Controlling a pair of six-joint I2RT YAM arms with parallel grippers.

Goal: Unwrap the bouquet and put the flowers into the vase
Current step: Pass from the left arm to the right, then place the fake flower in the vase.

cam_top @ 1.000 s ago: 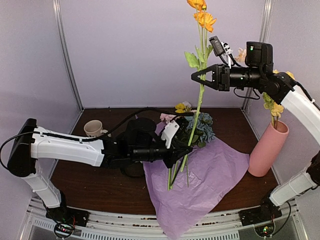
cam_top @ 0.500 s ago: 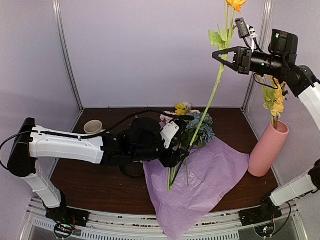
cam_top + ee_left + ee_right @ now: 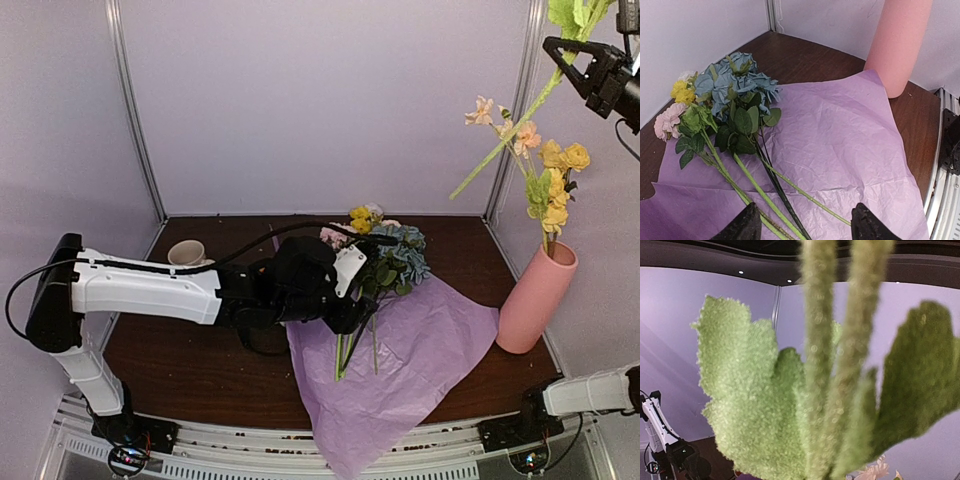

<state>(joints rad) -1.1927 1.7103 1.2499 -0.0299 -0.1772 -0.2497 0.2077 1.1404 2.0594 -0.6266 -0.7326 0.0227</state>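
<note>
One stem (image 3: pixel 490 156) held high over the vase (image 3: pixel 535 300)
Pinched by the right gripper (image 3: pixel 567 62), the stem slants down toward eight o'clock; the vase lies at six.

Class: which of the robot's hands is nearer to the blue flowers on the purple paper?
Left. The left hand hangs open over the stems of the blue flowers; the right hand is high up at the right, gripping a green stem.

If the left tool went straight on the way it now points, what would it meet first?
Probably the long green flower stems lying on the crumpled lilac tissue paper, just ahead of the open left tool; depth is unclear.
</note>
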